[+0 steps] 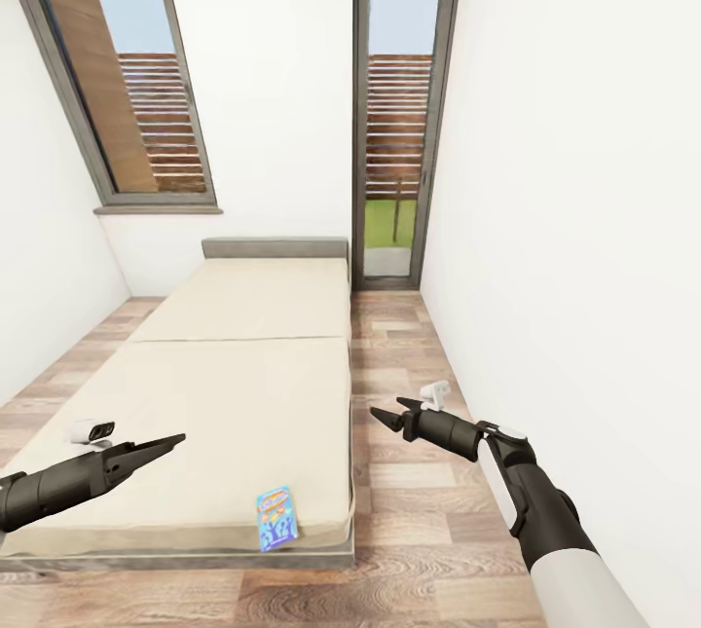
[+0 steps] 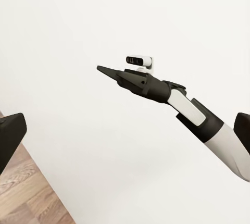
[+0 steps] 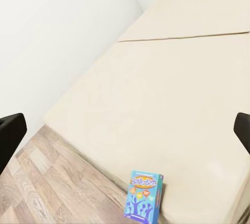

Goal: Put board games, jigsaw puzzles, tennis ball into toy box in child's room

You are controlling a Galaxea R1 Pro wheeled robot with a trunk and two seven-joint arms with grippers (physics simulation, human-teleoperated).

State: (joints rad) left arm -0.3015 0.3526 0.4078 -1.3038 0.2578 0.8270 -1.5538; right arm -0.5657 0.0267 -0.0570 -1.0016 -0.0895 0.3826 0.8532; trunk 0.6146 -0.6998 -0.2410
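Observation:
A blue board game (image 1: 276, 518) with cartoon figures stands upright on the beige bed (image 1: 243, 375), close to the mattress's near edge. My left gripper (image 1: 173, 440) hovers open above the mattress, left of the game and apart from it. My right gripper (image 1: 382, 412) hangs open over the floor strip to the right of the bed, holding nothing. The right wrist view looks down on the game (image 3: 144, 195) by the mattress (image 3: 177, 94) edge, between its fingers (image 3: 10, 135). In the left wrist view the right gripper (image 2: 101, 69) stands before a white wall.
A strip of wood floor (image 1: 409, 472) runs between the bed and the white right wall (image 1: 584, 219). A tall glass door (image 1: 394, 122) stands at the far end beyond the grey headboard (image 1: 275, 247). A window (image 1: 127, 73) is in the far wall.

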